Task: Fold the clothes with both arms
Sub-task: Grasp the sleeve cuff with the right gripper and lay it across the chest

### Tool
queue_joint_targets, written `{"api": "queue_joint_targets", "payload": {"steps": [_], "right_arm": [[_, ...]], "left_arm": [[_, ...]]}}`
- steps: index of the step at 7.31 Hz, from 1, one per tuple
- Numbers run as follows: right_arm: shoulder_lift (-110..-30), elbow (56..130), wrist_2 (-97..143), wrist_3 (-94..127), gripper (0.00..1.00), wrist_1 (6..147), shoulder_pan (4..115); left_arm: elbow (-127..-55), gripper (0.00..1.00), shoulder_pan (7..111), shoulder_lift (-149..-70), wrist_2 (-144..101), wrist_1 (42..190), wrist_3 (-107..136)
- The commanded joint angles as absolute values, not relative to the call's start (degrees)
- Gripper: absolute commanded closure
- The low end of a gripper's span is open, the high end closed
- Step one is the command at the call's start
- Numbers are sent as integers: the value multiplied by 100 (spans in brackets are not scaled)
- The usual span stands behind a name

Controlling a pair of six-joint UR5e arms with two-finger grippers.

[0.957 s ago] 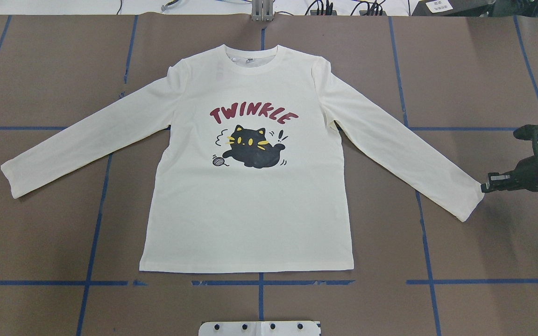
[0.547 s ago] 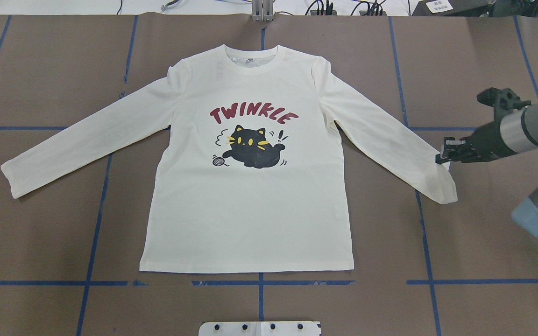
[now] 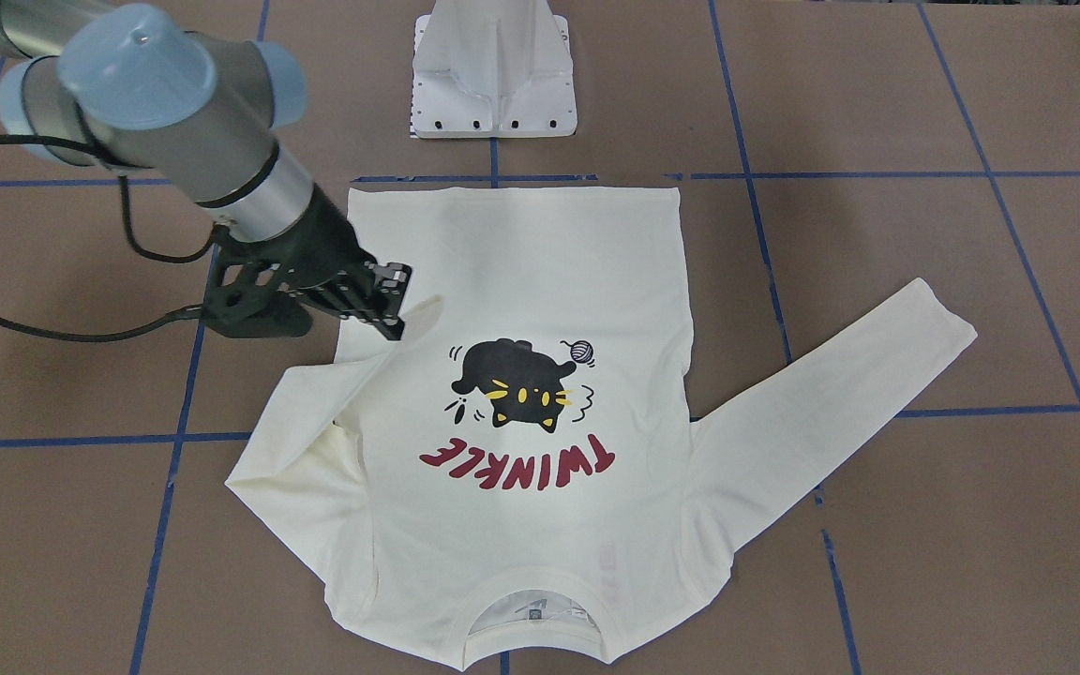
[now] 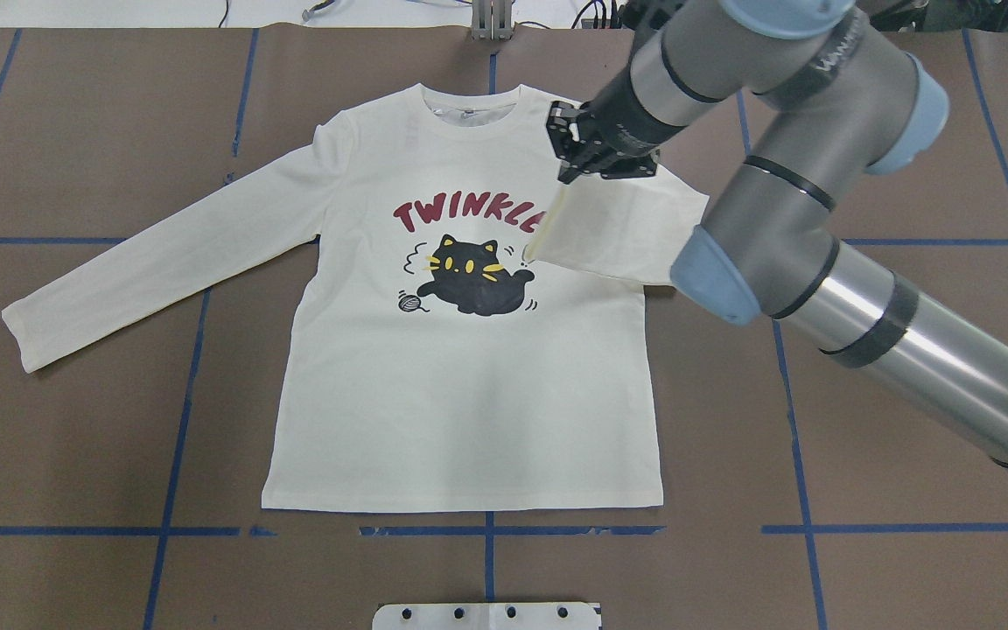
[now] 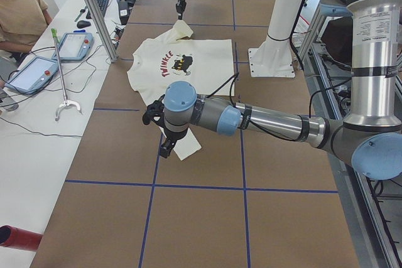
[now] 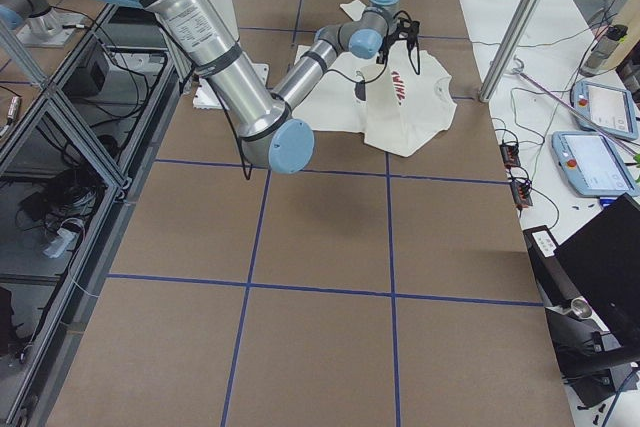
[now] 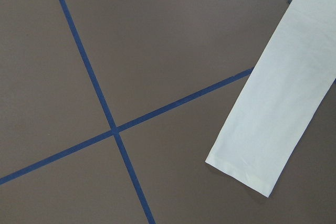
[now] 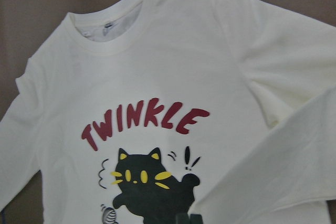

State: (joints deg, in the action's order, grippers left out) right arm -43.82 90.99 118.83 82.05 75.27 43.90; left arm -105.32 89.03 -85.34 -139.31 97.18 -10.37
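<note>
The cream T-shirt [image 4: 460, 394] lies flat and print-up on the brown table, with the cat and "TWINKLE" showing. My right gripper [image 4: 567, 149] is shut on the right sleeve's cuff [image 4: 609, 223] and holds it lifted over the chest, near the collar. The sleeve is folded inward and covers the last letter. In the front-facing view the right gripper [image 3: 397, 305] pinches the cuff tip [image 3: 423, 309]. The left sleeve [image 4: 119, 271] lies stretched out flat. My left gripper [image 5: 164, 150] hovers over that cuff [image 7: 247, 171]; it is open.
Blue tape lines [image 4: 176, 437] grid the brown table. The white pedestal base [image 3: 493, 75] stands just past the shirt's hem. In the left side view an operator [image 5: 22, 10] sits at a side bench with tablets [image 5: 31, 73]. My right arm's forearm [image 4: 906, 350] crosses the table's right half.
My right gripper took the right sleeve's cuff at the table's right side. It carried the cuff up and left across the shirt, folding the sleeve over the chest.
</note>
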Motion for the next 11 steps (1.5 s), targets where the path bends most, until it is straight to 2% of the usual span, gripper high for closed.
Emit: {"api": "queue_joint_targets", "payload": {"steps": [1, 2, 3, 4, 5, 6, 7, 8, 9, 11], "right_arm": [[-2469, 6913, 9845, 8411, 100, 6653, 3012], [-1965, 5699, 9435, 8420, 46, 5853, 2693], [-1960, 5521, 9074, 8429, 0, 5610, 2585], [-1951, 5493, 9070, 8429, 0, 5607, 2584], [-1951, 5563, 9070, 8437, 0, 5607, 2610], [-2012, 5851, 9236, 8794, 0, 5642, 2793], [-2500, 6497, 9916, 9068, 0, 5834, 3178], [-3314, 7374, 10384, 9044, 0, 5975, 3460], [-4044, 8166, 10597, 9018, 0, 5994, 3733], [-5364, 9338, 11623, 8765, 0, 6012, 4505]], "left_arm": [[-10538, 0, 8903, -8534, -13931, 9738, -1028], [-10477, 0, 8903, -8534, -13931, 9756, -1037], [-10468, 0, 8895, -8552, -13922, 9747, -1011], [-10476, 0, 8729, -8578, -13913, 9773, -236], [-10450, 0, 8101, -8639, -13835, 10008, 789], [-10154, 0, 7599, -8640, -13469, 10568, 1835], [-9568, 3, 7498, -8648, -13300, 11452, 2620], [-8701, 7, 7367, -8727, -13298, 12261, 2950], [-8353, 12, 7113, -8936, -13307, 12478, 3458], [-8297, 23, 6681, -9009, -13307, 12489, 3946]]}}
